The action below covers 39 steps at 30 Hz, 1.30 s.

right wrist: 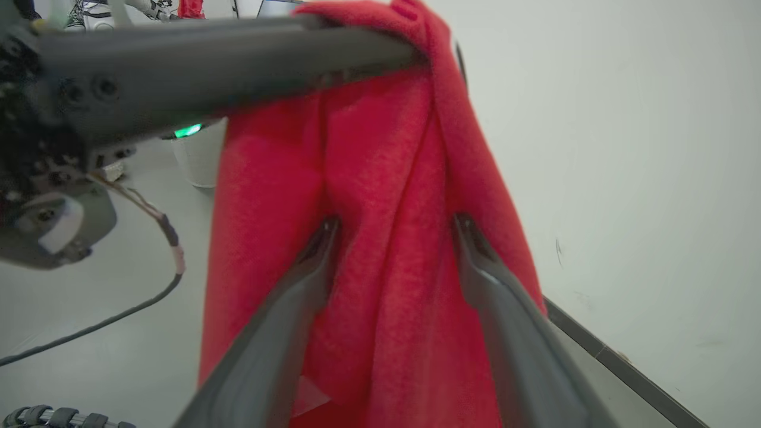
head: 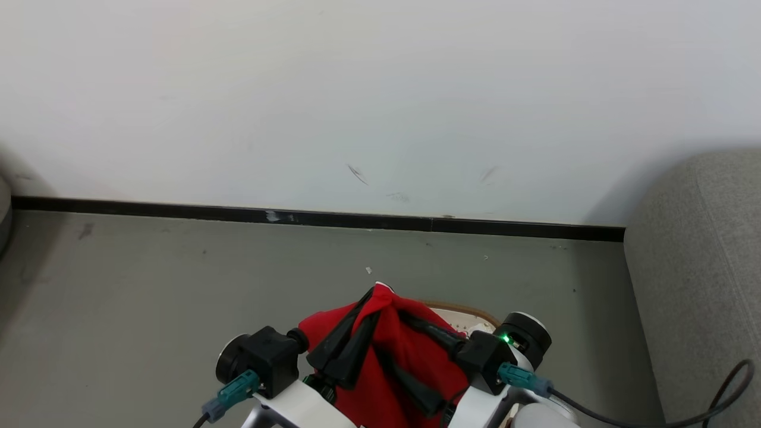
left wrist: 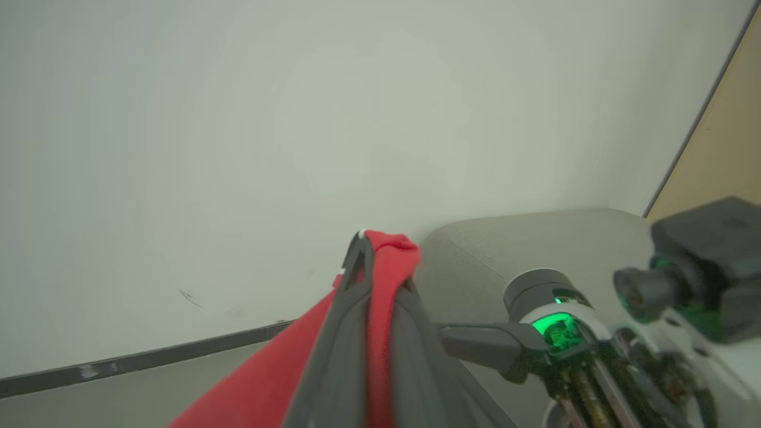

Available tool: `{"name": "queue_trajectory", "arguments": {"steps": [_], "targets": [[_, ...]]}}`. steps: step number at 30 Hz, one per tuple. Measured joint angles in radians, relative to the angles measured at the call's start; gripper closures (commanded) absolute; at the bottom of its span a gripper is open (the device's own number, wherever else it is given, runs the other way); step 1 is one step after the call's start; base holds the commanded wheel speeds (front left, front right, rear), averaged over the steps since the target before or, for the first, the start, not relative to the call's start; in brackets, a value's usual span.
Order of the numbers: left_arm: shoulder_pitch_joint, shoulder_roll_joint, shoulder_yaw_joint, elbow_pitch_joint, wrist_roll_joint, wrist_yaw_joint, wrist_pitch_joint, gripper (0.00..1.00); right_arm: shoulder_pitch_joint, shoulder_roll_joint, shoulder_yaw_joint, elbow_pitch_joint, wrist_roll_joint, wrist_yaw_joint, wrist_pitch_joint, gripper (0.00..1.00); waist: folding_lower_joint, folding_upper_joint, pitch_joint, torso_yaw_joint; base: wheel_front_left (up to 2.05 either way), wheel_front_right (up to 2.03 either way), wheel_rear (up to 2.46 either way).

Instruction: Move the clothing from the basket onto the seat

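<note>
We see the left hand (head: 376, 293) closed on the top edge of the red clothing (right wrist: 380, 148), which hangs from it, with the basket (head: 467, 309) rim showing just behind on the floor (head: 178, 297). The right hand (right wrist: 395, 223) is open, its fingers spread either side of a fold. The sofa (head: 701, 267) stands to the right, apart from the clothing.

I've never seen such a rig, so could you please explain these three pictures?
This is a wheeled robot with two arms, each ending in a two-fingered gripper. One picture looks down from its head; the others look out from each wrist. The left gripper is shut on the top of the hanging red clothing. The right gripper is open, fingers astride the cloth. The basket rim peeks out behind, on the grey floor; the grey sofa stands at the right.
</note>
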Motion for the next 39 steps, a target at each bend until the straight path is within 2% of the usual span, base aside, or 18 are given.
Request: {"name": "queue_trajectory", "arguments": {"steps": [1, 2, 9, 10, 11, 12, 13, 14, 25, 39], "targets": [[0.003, 0.000, -0.005, -0.007, -0.009, 0.000, 0.004, 1.00, 0.000, 0.001, 0.000, 0.006, 0.007, 0.000, 0.000, 0.56, 0.0000, 0.0000, 0.000, 0.001, 0.00, 0.00, 0.00], [0.009, 0.000, -0.007, -0.014, -0.016, 0.000, 0.007, 1.00, 0.000, 0.001, 0.001, 0.010, 0.015, 0.000, 0.000, 1.00, 0.0000, 0.0000, 0.000, 0.001, 0.00, 0.00, 0.00], [0.030, 0.001, -0.004, -0.034, -0.034, 0.001, 0.018, 1.00, 0.007, 0.004, -0.020, 0.017, 0.060, 0.000, 0.000, 1.00, 0.0000, 0.0000, 0.001, -0.003, 0.00, 0.00, 0.00], [0.035, 0.002, -0.003, -0.034, -0.036, 0.002, 0.018, 0.91, 0.011, 0.004, -0.032, 0.015, 0.063, 0.000, 0.000, 1.00, 0.0000, 0.0000, 0.002, -0.004, 0.00, 0.00, 0.00], [0.037, 0.002, -0.002, -0.035, -0.037, 0.002, 0.018, 0.67, 0.016, 0.005, -0.045, 0.012, 0.070, 0.000, 0.000, 1.00, 0.0000, 0.0000, 0.002, -0.006, 0.00, 0.00, 0.00], [0.037, 0.002, -0.002, -0.035, -0.037, 0.004, 0.019, 0.50, 0.020, 0.005, -0.059, 0.009, 0.074, 0.000, 0.000, 1.00, 0.0000, -0.0001, 0.003, -0.008, 0.00, 0.00, 0.00], [0.037, 0.002, -0.002, -0.035, -0.037, 0.004, 0.019, 0.18, 0.022, 0.006, -0.072, 0.005, 0.076, 0.000, 0.000, 1.00, 0.0000, 0.0000, 0.004, -0.010, 0.00, 0.00, 0.00], [0.038, 0.001, -0.002, -0.036, -0.036, 0.004, 0.018, 0.02, 0.022, 0.006, -0.085, 0.000, 0.076, 0.000, 0.000, 1.00, 0.0000, 0.0000, 0.005, -0.012, 0.00, 0.00, 0.00], [0.043, 0.038, -0.046, -0.047, 0.004, -0.013, 0.002, 0.00, 0.031, -0.019, -0.241, -0.096, 0.067, 0.000, 0.000, 1.00, 0.0000, 0.0000, 0.017, -0.049, 0.00, 0.00, 0.00], [0.046, 0.057, -0.103, -0.042, 0.020, -0.044, -0.063, 0.00, 0.163, -0.037, -0.410, -0.205, 0.023, 0.000, 0.000, 1.00, 0.0000, 0.0000, 0.038, -0.132, 0.00, 0.00, 0.00]]}}
